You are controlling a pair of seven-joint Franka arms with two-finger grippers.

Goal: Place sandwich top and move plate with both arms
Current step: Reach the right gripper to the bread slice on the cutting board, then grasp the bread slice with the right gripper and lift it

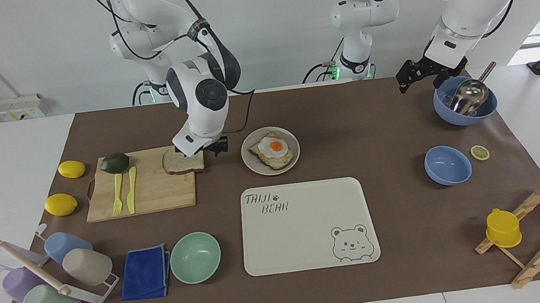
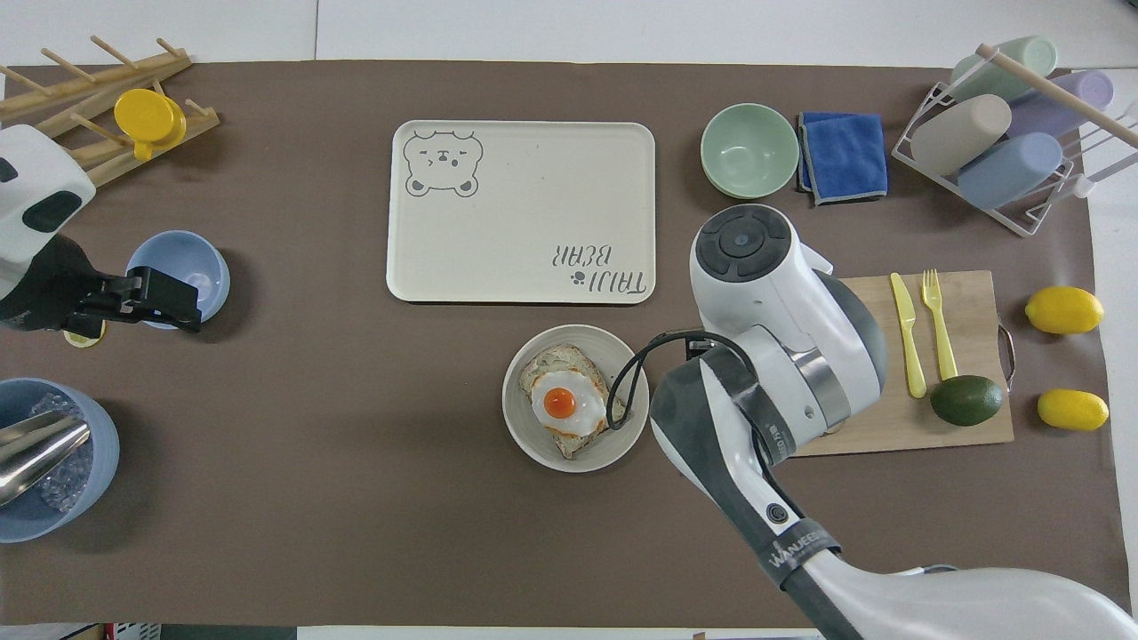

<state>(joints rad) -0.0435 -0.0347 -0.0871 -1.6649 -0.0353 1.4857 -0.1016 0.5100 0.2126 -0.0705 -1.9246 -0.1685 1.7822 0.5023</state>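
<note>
Sandwich top (image 1: 183,162) lies on the corner of your wooden cutting board (image 1: 152,193) that points toward the plate (image 1: 251,163), partly covered by the right arm's wrist. From largest to smallest: the brown mat (image 1: 393,249) covers the table, and on it the cream tray (image 1: 305,239) reads "TAIJI BEAR" beside a bear drawing; it sits farther from the robots than the plate. The right arm (image 2: 782,418) shows a band lettered "WANJEES...", only partly readable in the overhead view. Your right gripper (image 1: 212,148) is low over the bread's edge nearest the plate; the fingers are hidden by the wrist, so you cannot see a grip on the slice, and the jaws stand wide. The left gripper (image 1: 413,75) hangs with jaws spread and empty, beside the blue bowl (image 1: 464,116) that holds a metal scoop; that arm waits. The plate carries the egg toast (image 1: 272,151), just beside the board.
</note>
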